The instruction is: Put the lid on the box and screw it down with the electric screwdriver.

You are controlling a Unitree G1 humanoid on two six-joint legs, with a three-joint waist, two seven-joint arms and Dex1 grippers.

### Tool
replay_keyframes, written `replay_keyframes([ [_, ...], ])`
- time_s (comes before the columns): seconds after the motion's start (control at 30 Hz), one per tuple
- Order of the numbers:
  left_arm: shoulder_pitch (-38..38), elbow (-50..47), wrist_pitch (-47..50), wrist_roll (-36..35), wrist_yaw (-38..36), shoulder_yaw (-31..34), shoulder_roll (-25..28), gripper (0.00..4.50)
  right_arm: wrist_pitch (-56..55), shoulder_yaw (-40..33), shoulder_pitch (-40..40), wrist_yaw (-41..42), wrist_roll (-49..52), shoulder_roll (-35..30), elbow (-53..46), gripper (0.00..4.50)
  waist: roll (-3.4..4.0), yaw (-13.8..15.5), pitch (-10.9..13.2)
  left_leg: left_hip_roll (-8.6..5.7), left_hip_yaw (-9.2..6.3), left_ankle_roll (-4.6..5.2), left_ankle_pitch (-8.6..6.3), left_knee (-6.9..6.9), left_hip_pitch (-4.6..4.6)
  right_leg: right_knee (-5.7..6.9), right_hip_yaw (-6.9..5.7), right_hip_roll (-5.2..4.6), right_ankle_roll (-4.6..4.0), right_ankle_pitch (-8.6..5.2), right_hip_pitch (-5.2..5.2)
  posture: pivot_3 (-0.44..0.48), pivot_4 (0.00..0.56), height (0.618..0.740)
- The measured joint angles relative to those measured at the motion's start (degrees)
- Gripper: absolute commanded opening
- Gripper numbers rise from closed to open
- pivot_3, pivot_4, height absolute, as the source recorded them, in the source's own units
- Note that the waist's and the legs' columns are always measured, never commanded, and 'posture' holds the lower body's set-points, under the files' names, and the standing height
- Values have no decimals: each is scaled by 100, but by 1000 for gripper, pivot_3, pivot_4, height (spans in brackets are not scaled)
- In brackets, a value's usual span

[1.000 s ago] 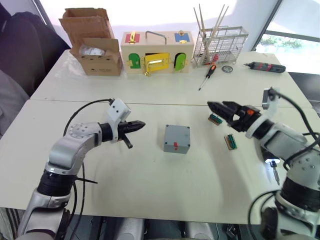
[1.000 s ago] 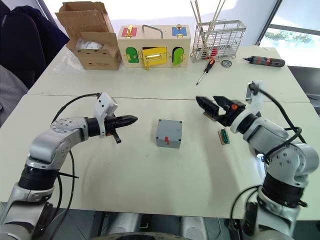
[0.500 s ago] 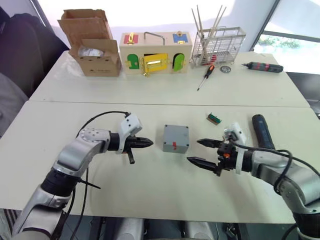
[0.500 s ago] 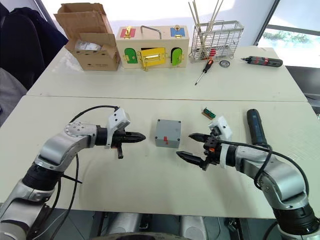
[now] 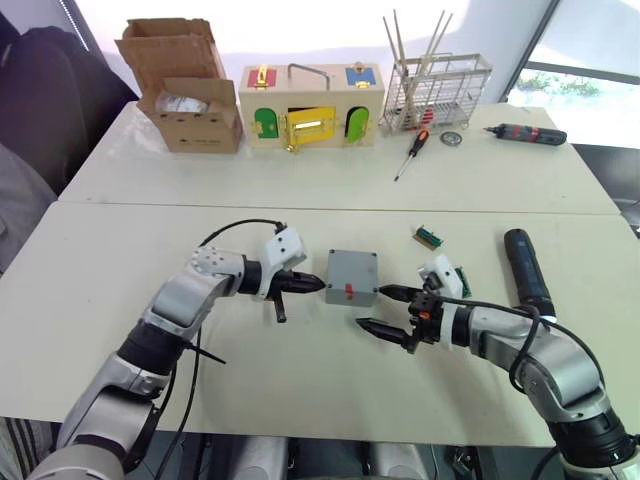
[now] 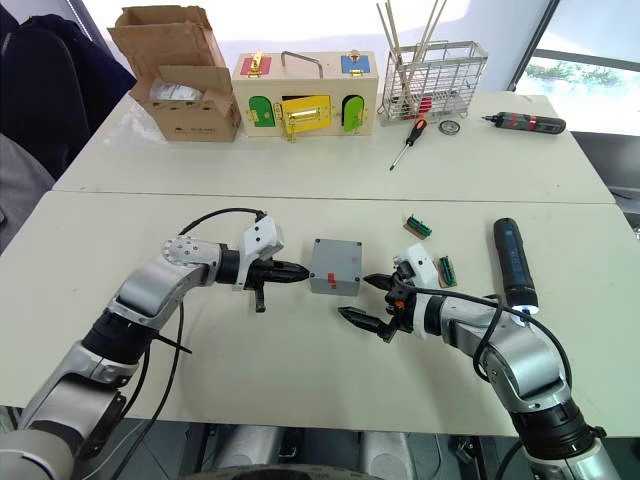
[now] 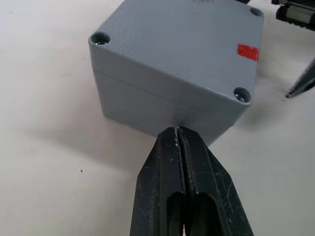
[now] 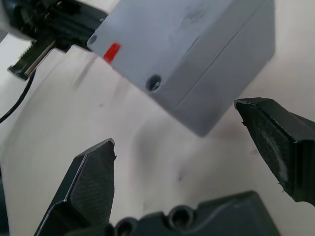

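Observation:
The grey box (image 5: pixel 352 270) lies mid-table, its face with the red mark and corner screw holes turned up. A seam runs round its sides just below that face, so the lid (image 7: pixel 162 39) looks seated on the box (image 7: pixel 147 105). My left gripper (image 5: pixel 318 285) is shut and empty, and its tip (image 7: pixel 177 132) touches the box's left side. My right gripper (image 5: pixel 378 310) stands open at the box's right front corner (image 8: pixel 173 123), with nothing between its fingers. The black electric screwdriver (image 5: pixel 525 270) lies on the table on the far side of my right forearm.
Along the far table stand a cardboard carton (image 5: pixel 190 95), a wooden box with coloured doors (image 5: pixel 313 105) and a wire rack (image 5: pixel 438 90). An orange-and-black hand screwdriver (image 5: pixel 412 152) and a slim red-banded driver (image 5: pixel 525 133) lie there too. A small green connector (image 5: pixel 430 237) lies right of the box.
My left gripper has moved right until its shut tip meets the box's side. My right gripper has come down from the right and closed in on the box's right front corner, still open.

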Motion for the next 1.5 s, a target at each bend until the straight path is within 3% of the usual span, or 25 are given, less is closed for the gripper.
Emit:
replay_keyframes([
  [0.5,-282,864,-718,660,263,-14,-451,0,564,93,304,133,530,-46,-716,4476,-1,-4,0,0,-1,11,-6,2,0,2,-1,0,0,0,0,0,150,735],
  [0.73,-55,218,-544,734,-126,49,454,0,150,-183,214,438,142,-862,-473,4476,-1,-12,0,2,0,12,-7,-1,0,2,-2,1,0,0,-2,0,150,735],
  [0.97,445,-999,73,373,-607,39,906,0,-609,151,-482,459,-679,-616,541,4476,-1,-12,1,1,2,12,-7,1,0,1,1,0,0,0,0,0,150,735],
  [1.23,488,-1229,291,252,-577,-64,702,0,-1231,511,-908,972,-1057,-463,1221,4476,-1,-2,1,0,1,2,-1,2,0,1,-1,0,0,0,3,0,150,735],
  [1.5,303,-501,-108,574,-52,-230,153,0,-1315,615,-974,1439,-1027,-360,1121,4476,-2,-11,1,1,0,-1,0,3,0,2,-2,2,0,0,0,0,150,735],
])
